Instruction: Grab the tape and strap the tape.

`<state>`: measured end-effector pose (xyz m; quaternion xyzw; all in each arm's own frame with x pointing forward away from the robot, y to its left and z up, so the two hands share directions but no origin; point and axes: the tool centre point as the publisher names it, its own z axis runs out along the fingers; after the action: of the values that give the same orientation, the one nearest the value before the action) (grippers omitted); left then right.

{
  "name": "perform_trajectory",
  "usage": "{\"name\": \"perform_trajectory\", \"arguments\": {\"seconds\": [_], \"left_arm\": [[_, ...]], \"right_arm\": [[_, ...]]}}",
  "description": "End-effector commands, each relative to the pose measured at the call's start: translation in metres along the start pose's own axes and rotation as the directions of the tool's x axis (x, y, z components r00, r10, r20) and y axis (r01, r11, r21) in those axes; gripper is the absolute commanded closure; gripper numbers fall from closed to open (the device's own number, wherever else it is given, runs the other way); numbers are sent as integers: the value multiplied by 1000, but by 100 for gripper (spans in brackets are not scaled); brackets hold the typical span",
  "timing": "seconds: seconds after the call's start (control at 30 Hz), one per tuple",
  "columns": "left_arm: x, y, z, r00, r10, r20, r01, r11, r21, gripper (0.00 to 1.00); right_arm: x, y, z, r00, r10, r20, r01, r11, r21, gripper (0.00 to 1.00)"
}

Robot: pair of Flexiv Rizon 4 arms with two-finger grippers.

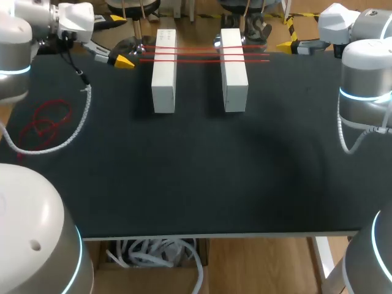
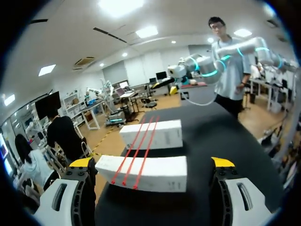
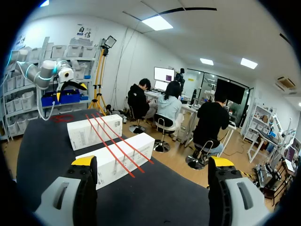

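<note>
Three red strands of tape (image 1: 202, 54) are stretched side by side across two white boxes (image 1: 164, 79) at the far edge of the black table (image 1: 196, 177), running over both tops and a little past the outer sides. More red tape (image 1: 46, 122) lies in loose loops on the table at the left, well apart from the boxes; whether it is one tangled piece or several cannot be told from the head view.

The tape is judged to be very light, thin and limp, with little body of its own. Lying flat on the mat, it is likely to be hard to get under. A hold is best taken where a loop crosses another or lifts slightly, pinched from above. The boxes are judged light, so they may be dragged or tipped if a strand is pulled hard.

The left gripper (image 2: 152, 162) is held with its fingers spread wide, nothing between them, and is aimed at the boxes from the left. The right gripper (image 3: 153, 162) is likewise spread wide and bare, facing the boxes from the right.

The mat is dark and matte, and the red shows clearly against it. A white coiled cable (image 1: 76, 128) hangs beside the loose loops and could be snagged.
</note>
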<state>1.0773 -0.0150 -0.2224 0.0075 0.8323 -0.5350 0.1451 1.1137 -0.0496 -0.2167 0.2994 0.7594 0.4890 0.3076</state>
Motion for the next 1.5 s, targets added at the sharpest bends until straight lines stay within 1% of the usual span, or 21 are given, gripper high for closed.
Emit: {"name": "perform_trajectory", "arguments": {"seconds": [0.03,0.1,0.17,0.37,0.4,0.43,0.47,0.53,0.57,0.6,0.63,0.67,0.73,0.83,1.03,1.1,1.2,1.4,1.5], "left_arm": [[-10,4,2,977,65,-203,-66,998,5,0],[-14,7,4,968,107,-229,-106,994,16,0],[-17,11,5,963,117,-244,-112,993,35,0],[-26,25,14,955,153,-255,-138,987,77,1],[-26,27,16,953,158,-258,-141,986,85,20],[-27,29,18,952,159,-262,-139,986,91,29],[-27,30,21,951,162,-264,-141,985,96,29],[-28,34,25,951,160,-265,-135,985,109,39],[-28,36,27,951,160,-265,-134,985,113,40],[-27,37,29,951,158,-264,-130,984,119,51],[-27,40,31,952,155,-265,-126,984,123,58],[-27,41,33,952,154,-264,-124,984,125,58],[-27,44,37,952,157,-262,-125,983,132,54],[-26,48,42,954,156,-257,-123,982,142,53],[-27,58,49,958,149,-246,-111,981,161,55],[-27,61,50,959,145,-244,-106,980,167,58],[-26,65,52,962,138,-235,-99,980,172,55],[-25,72,57,966,127,-227,-85,979,187,61],[-24,75,58,968,122,-221,-79,978,193,71]], "right_arm": [[0,0,0,1000,0,-1,0,1000,3,0],[0,0,0,1000,0,-1,0,1000,3,0],[0,0,0,1000,0,-1,0,1000,3,0],[0,0,0,1000,0,-1,0,1000,3,0],[0,0,0,1000,0,-1,0,1000,3,0],[0,0,0,1000,0,-1,0,1000,3,0],[0,0,0,1000,0,-1,0,1000,3,0],[0,0,0,1000,0,-1,0,1000,3,0],[0,0,0,1000,0,-1,0,1000,3,0],[0,0,0,1000,0,-1,0,1000,3,0],[0,0,0,1000,0,-1,0,1000,3,0],[0,0,0,1000,0,-1,0,1000,3,0],[0,0,0,1000,0,-1,0,1000,3,0],[0,0,0,1000,0,-1,0,1000,3,0],[0,0,0,1000,0,-1,0,1000,3,0],[0,0,0,1000,0,-1,0,1000,3,0],[0,0,0,1000,0,-1,0,1000,3,0],[0,0,0,1000,0,-1,0,1000,3,0],[0,0,0,1000,0,-1,0,1000,3,0]]}}
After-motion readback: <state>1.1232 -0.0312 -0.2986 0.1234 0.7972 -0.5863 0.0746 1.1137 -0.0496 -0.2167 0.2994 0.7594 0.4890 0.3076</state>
